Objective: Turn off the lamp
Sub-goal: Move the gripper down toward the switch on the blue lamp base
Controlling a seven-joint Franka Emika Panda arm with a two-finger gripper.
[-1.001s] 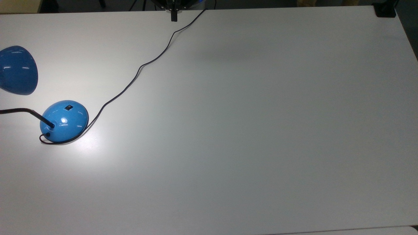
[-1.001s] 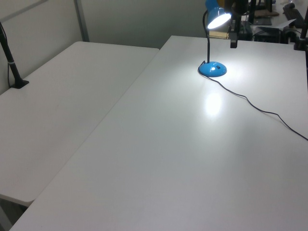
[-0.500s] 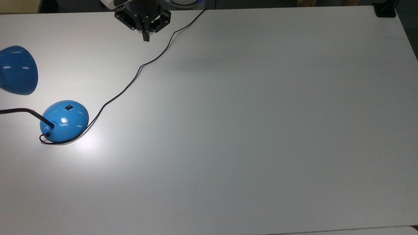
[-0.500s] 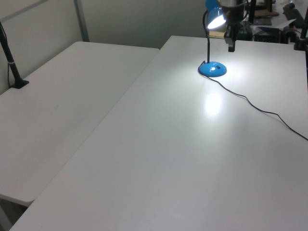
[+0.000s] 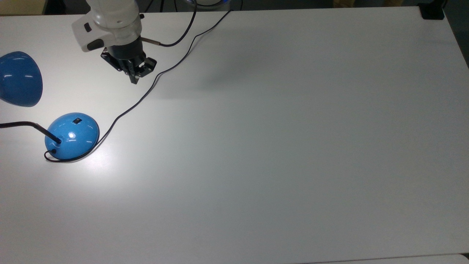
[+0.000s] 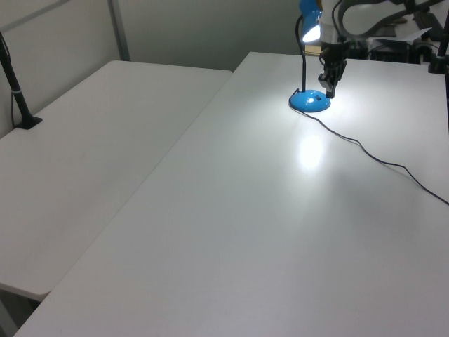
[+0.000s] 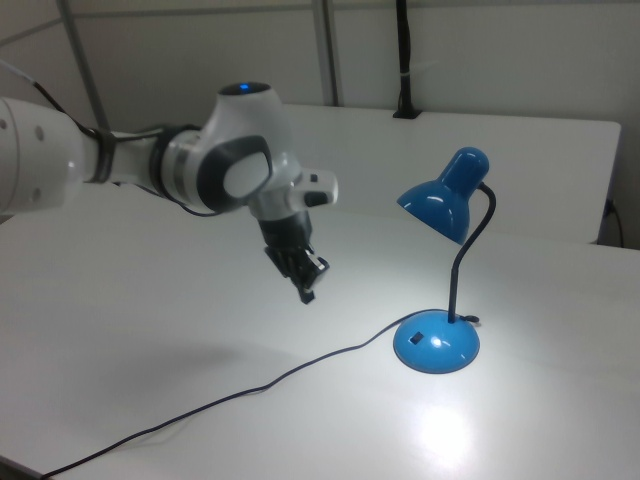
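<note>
1. Closest in the right view, the cord (image 7: 250, 390) lay in the same curve across the table (image 5: 293, 146) as a second earlier. Nothing had dragged it.
2. Next back, the lamp (image 7: 437, 345) stood where it had been, at the top view's left, with its base flat on the table. Its bulb was still lit and threw a bright patch beside the base, so the task wasn't done.
3. I saw the switch (image 5: 77, 120) untouched on the dome.
4. What changed was the gripper (image 5: 134, 81). In one second I had brought it from the top view's upper edge down and toward the top view's left. It hung well above the table with its fingers pinched together, holding nothing.
5. It remained well apart from the base, so I judged this the approach, with the closed tip suited to poking the switch.
6. Farthest, the shade (image 7: 440, 205) hadn't shifted.
</note>
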